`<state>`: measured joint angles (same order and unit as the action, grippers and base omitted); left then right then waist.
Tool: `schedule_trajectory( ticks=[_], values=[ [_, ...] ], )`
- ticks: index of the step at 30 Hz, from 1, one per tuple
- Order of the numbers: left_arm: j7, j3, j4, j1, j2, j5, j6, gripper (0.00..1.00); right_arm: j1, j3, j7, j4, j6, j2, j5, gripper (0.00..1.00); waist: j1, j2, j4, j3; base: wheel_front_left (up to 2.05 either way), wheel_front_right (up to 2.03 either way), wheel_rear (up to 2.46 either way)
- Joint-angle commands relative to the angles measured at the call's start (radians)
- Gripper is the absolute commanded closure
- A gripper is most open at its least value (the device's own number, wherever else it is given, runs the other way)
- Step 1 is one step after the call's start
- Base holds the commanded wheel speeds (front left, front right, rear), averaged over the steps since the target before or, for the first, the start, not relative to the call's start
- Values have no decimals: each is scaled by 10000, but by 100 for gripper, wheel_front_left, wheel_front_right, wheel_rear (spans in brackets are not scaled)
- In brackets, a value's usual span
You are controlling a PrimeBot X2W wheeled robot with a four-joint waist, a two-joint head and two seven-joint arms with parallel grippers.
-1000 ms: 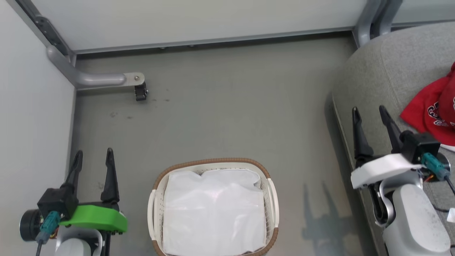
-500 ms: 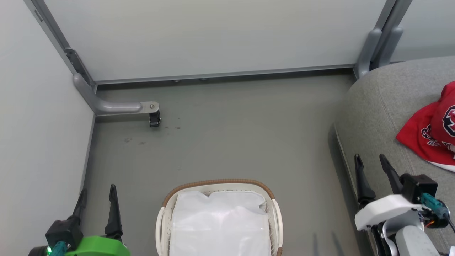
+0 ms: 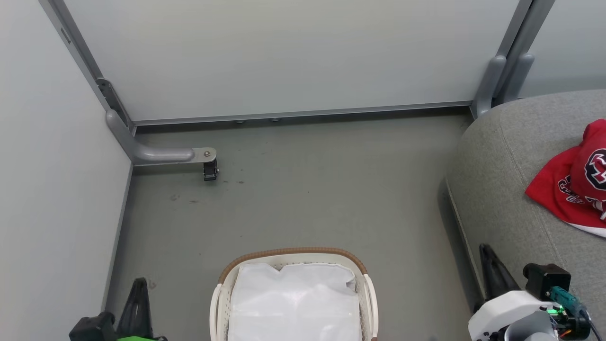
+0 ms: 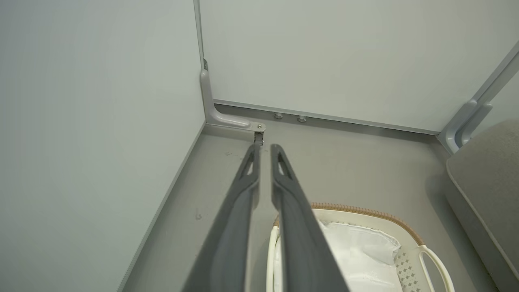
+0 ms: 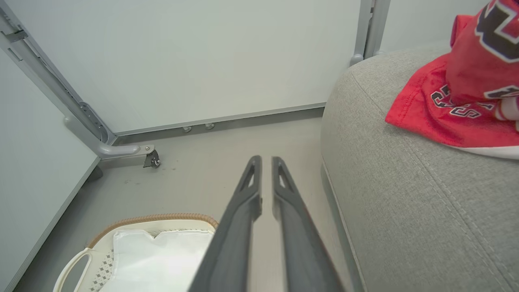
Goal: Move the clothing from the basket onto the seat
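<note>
- Dark grey fingers of your left gripper [image 4: 265, 149] stand almost together, with a slim gap between the tips, and they have hold of nothing; they point over the floor [image 3: 307, 199] toward the corner of the wall panels [image 3: 284, 57].
- Your right gripper [image 5: 266, 160] looks the same: fingers drawn near each other, a thin slit between them, nothing gripped. It hangs over the floor between the basket and the seat, just beside the seat's front edge.
- Between your two grippers, the basket [image 3: 293, 252] sits on the floor at the bottom of the head view. It is white perforated plastic with a brown woven rim and looped side handles.
- What you see in the basket is the white cloth liner [image 3: 293, 303], creased and spread across the inside.
- To your right, the seat [image 3: 502, 189] is light-grey woven fabric with a rounded corner and stitched seams.
- On that seat lies the clothing [image 3: 568, 189], well apart from the basket and partly cut off by the right edge of the head view. It is bright red, with dark lettering outlined in white and a white trim along its lower edge. A bunched red fold with a black-and-white emblem rests on top of the flatter part.
- Farther out, a grey metal bracket with a small caster [image 3: 208, 168] stands at the foot of the left panel.
</note>
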<state>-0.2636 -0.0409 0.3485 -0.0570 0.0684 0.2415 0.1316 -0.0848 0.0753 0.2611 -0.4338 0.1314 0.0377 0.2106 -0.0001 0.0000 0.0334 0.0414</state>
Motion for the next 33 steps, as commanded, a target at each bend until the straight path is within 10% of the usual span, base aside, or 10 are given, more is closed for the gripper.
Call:
schedule_trajectory(
  ticks=[1,33],
  values=[
    [86,-37,-54,52,4,267,0,100,-79,62,-107,25,0,16,259,100,1,0,-4,-4,0,0,0],
    [1531,-315,-479,721,-61,5554,-5,100,-138,167,-1516,820,-4,72,5678,100,1,0,-91,-103,0,0,0]
  ],
)
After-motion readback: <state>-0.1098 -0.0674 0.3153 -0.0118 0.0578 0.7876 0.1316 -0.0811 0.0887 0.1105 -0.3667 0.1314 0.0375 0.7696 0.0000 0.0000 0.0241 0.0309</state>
